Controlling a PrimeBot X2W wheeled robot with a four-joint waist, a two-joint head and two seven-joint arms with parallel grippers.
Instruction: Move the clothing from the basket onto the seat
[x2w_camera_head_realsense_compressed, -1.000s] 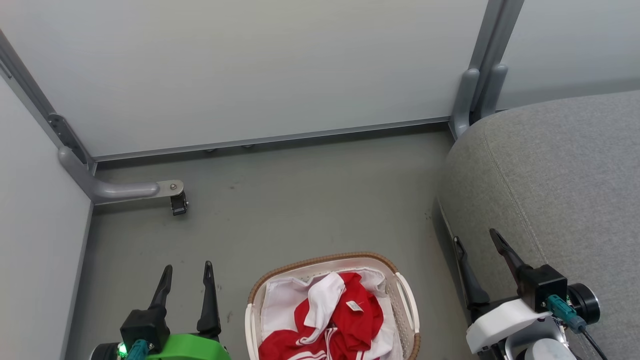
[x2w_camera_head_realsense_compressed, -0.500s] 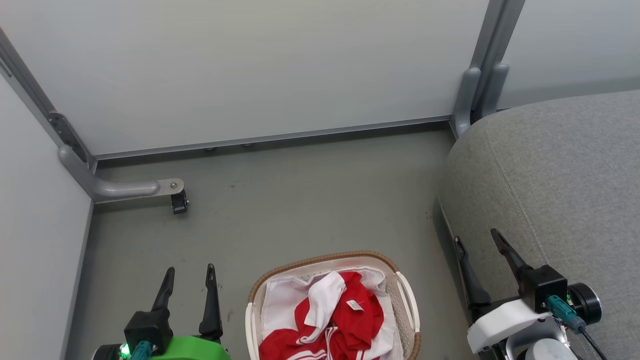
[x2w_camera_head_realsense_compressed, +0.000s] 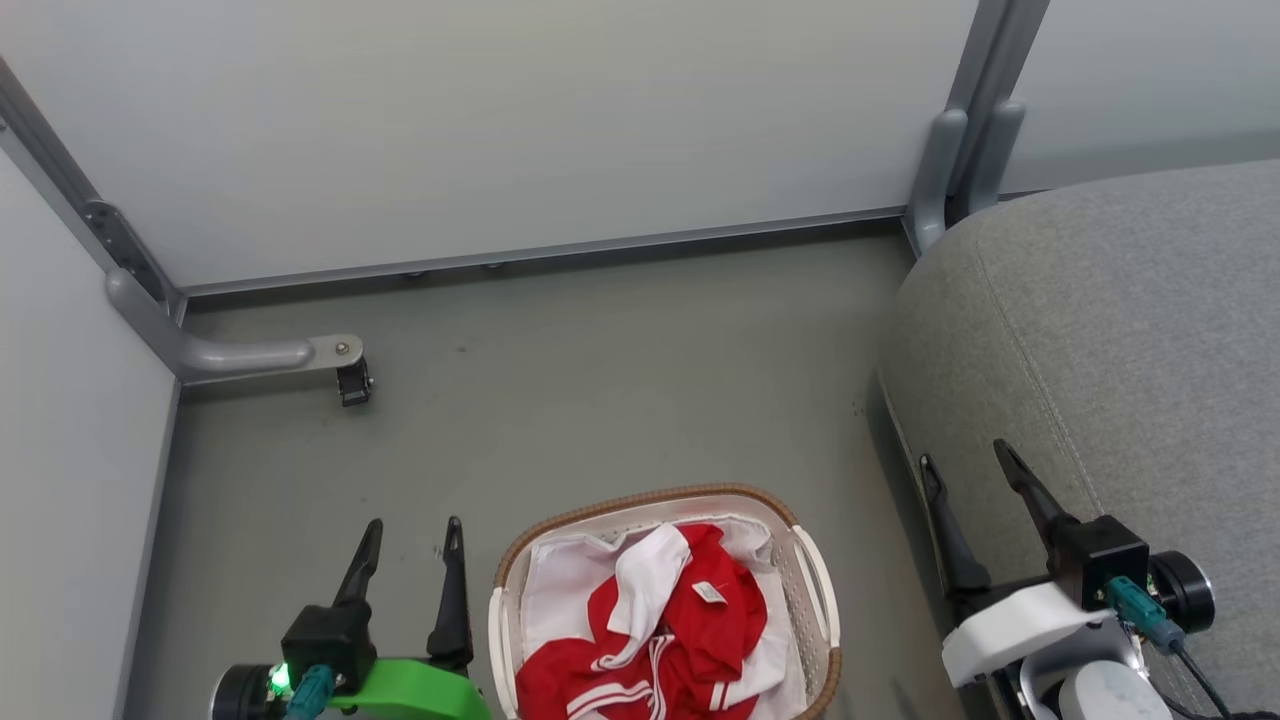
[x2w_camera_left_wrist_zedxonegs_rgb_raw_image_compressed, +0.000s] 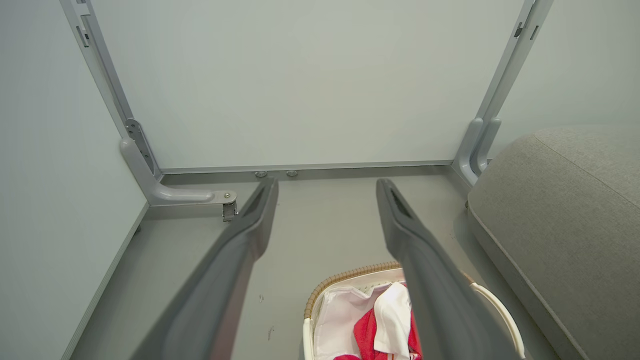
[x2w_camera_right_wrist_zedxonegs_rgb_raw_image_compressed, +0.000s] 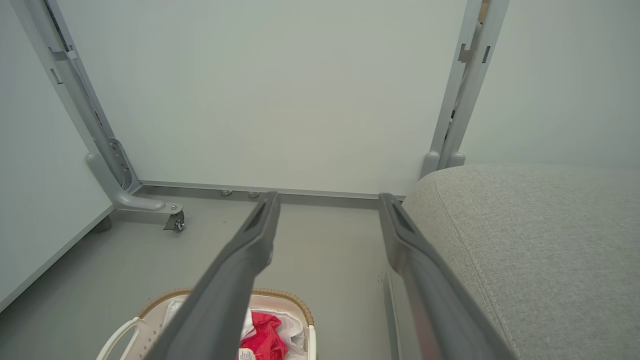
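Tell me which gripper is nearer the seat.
Right. The right gripper is open at the edge of the seat that faces the basket; the left gripper is open over the floor, across the basket from the seat.

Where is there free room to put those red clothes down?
The grey seat is bare from the wall panel to the right gripper. So is the floor between basket and wall panel. The basket is crowded with clothing.

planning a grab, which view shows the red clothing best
The head view: it looks down on the clothing in the basket, nearly whole and uncovered. The left wrist view catches a strip at its bottom edge, partly behind a finger. The right wrist view shows a small red patch beside a finger.
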